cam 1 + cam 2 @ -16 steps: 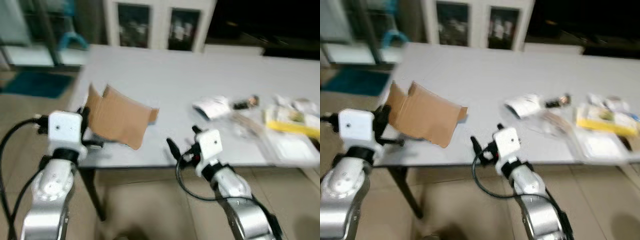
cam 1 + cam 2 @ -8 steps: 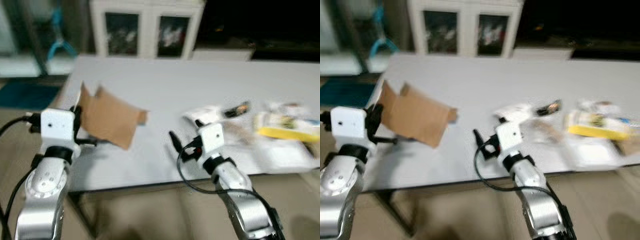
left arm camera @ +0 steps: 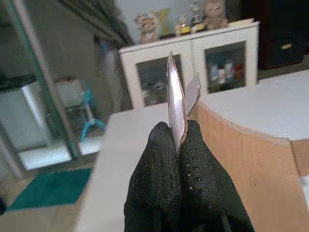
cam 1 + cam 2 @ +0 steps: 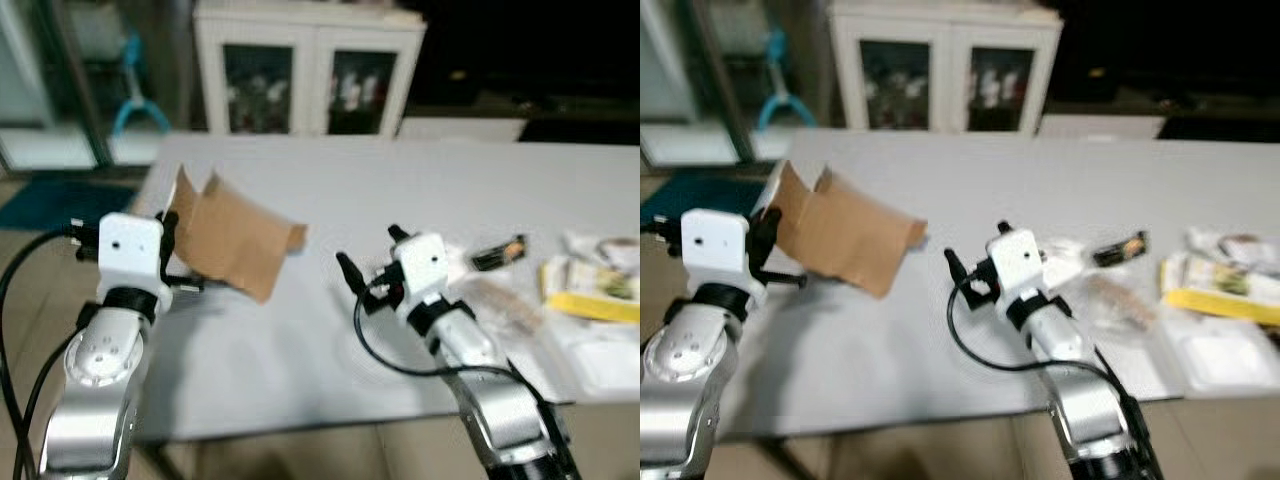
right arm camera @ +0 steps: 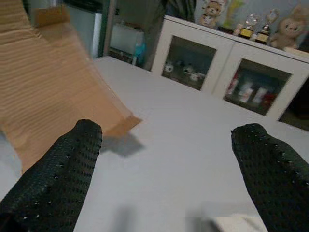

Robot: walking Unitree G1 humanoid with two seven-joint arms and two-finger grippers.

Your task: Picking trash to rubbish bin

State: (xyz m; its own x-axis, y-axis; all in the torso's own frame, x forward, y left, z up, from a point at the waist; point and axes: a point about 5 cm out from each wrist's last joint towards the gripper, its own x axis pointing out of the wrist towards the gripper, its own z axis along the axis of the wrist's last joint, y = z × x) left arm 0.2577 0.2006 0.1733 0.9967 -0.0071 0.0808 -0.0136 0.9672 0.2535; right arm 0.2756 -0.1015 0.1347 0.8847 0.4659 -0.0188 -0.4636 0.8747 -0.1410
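Fingers of the left gripper (image 3: 179, 145) are pressed together on the edge of a brown cardboard piece (image 4: 233, 235), which they hold lifted above the near left part of the white table (image 4: 330, 190). In the left wrist view the thin edge of the cardboard stands upright between the two black fingers (image 3: 155, 159), and the rest of the sheet bends away to one side. The cardboard is flattened, with two small flaps at its upper end and one corner pointing toward the middle of the table. It throws a soft shadow on the table surface under it.

The right gripper (image 4: 365, 278) is over the table, near the middle, with its two black fingers (image 5: 60, 169) spread wide apart and nothing between them. It points toward the cardboard but stays apart from it. A black cable loops under the right wrist.

On the right part of the table lies more trash: a white crumpled wrapper (image 4: 1065, 255) just beside the right wrist, a small dark packet (image 4: 497, 252) behind it, clear plastic wrapping (image 4: 1118, 300), and further right a yellow and white package (image 4: 592, 290) on flat white sheets.

Behind the table stands a white cabinet (image 4: 305, 70) with two glass doors. At the far left there is a blue object (image 4: 135, 85) on the floor, and a teal mat (image 4: 60, 200) lies near the table's left side.
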